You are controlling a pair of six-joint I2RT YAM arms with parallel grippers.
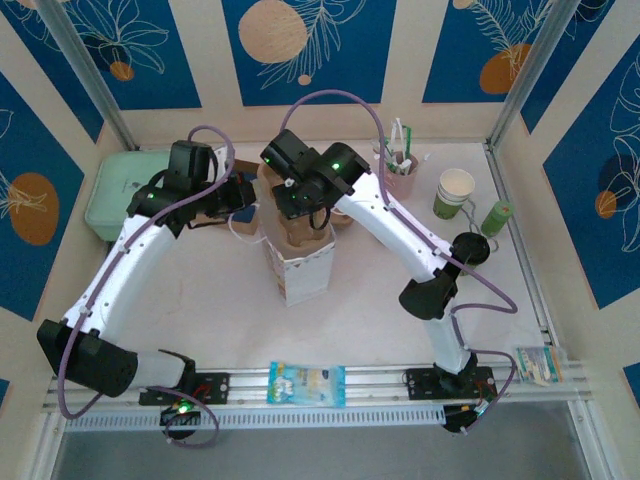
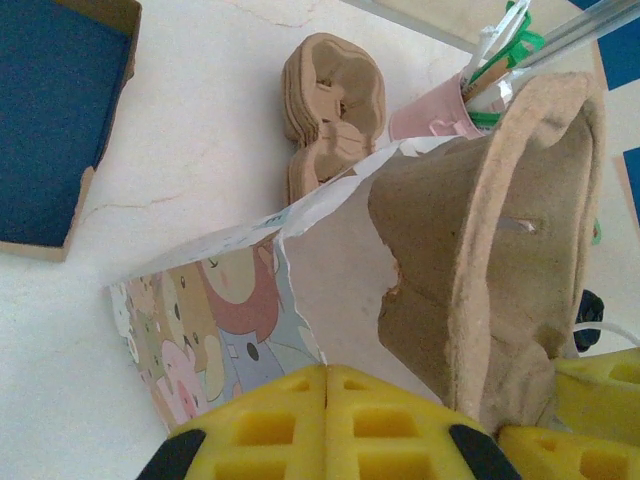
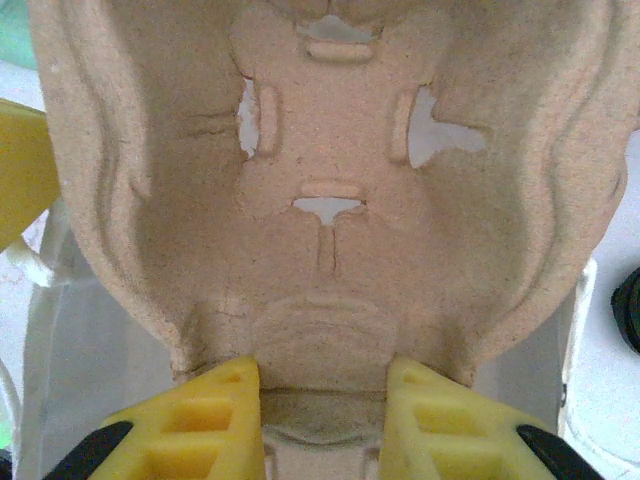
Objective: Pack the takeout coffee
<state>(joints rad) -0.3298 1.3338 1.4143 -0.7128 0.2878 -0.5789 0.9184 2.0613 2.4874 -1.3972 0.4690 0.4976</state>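
- Packing stands at the carrier stage, by the look of it: a moulded brown pulp cup carrier (image 3: 330,150) sits on edge in the mouth of a white paper bag printed with cartoon animals (image 2: 200,310), mid-surface.
- Right jaws pinch one edge of the carrier, a yellow pad on either side. Left jaws are pressed together at the bag's torn rim, seemingly clamping the paper to steady the opening.
- Takeout coffee, a small paper cup with cream top and green base (image 1: 455,192), stands on the surface well to the right of the bag, untouched. From above its mouth looks uncovered.
- Next move, as judged: settle the carrier down inside the bag, free the right jaws, then reach right for the cup and lower it upright into one of the carrier's wells.
- Around it: a pink cup of stirrers (image 1: 400,168) sits just left of the coffee and a slim green tube (image 1: 497,216) just right. A stack of spare pulp carriers (image 2: 330,110) lies just right of the bag and a mint-green lidded box (image 1: 118,195) sits far left.
- Obstacles: stirrer cup and tube crowd the coffee on both sides, and the right arm's own elbow lies in front of it.
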